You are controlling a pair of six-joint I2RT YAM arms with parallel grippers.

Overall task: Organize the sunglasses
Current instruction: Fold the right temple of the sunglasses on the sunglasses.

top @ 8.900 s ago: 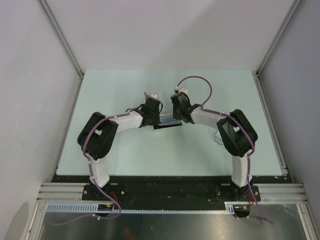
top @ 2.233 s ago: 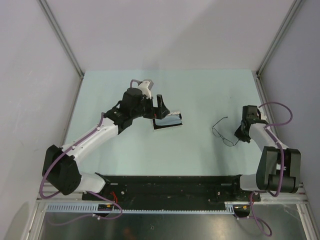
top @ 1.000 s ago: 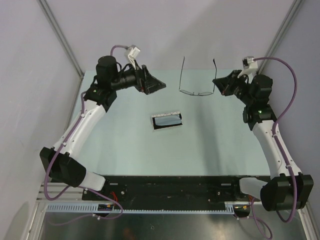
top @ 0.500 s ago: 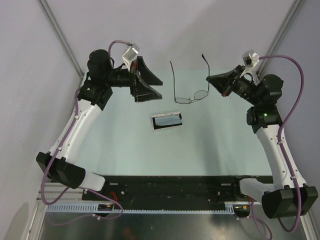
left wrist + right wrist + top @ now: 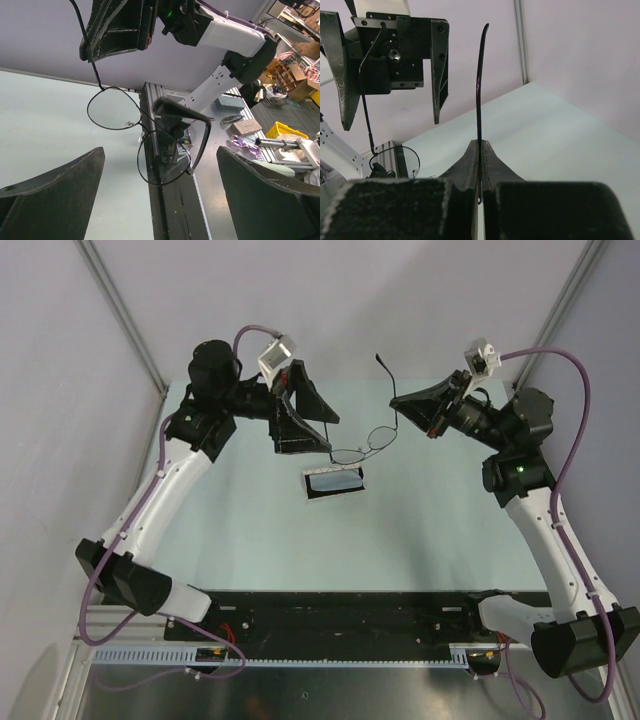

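Thin black wire-rimmed glasses (image 5: pixel 377 438) hang in the air above the table, temples spread. My right gripper (image 5: pixel 396 404) is shut on one temple (image 5: pixel 480 75), which stands straight up from its closed fingertips (image 5: pixel 480 142). My left gripper (image 5: pixel 333 436) is raised opposite, open wide, its fingers (image 5: pixel 55 192) apart on either side of the glasses (image 5: pixel 162 157) without touching them. In the right wrist view the left gripper (image 5: pixel 390 55) faces me, with one lens (image 5: pixel 395 160) below it. An open dark case (image 5: pixel 333 483) with a pale lining lies on the table under the glasses.
The pale green table (image 5: pixel 240 530) is walled by grey panels at the back and both sides. Both arms are lifted high over the table's far half. The black base rail (image 5: pixel 340 615) runs along the near edge.
The right gripper has carried the glasses up off the table and left, toward the case. The left gripper has swung right to face them. Earlier the glasses lay on the table at the right.
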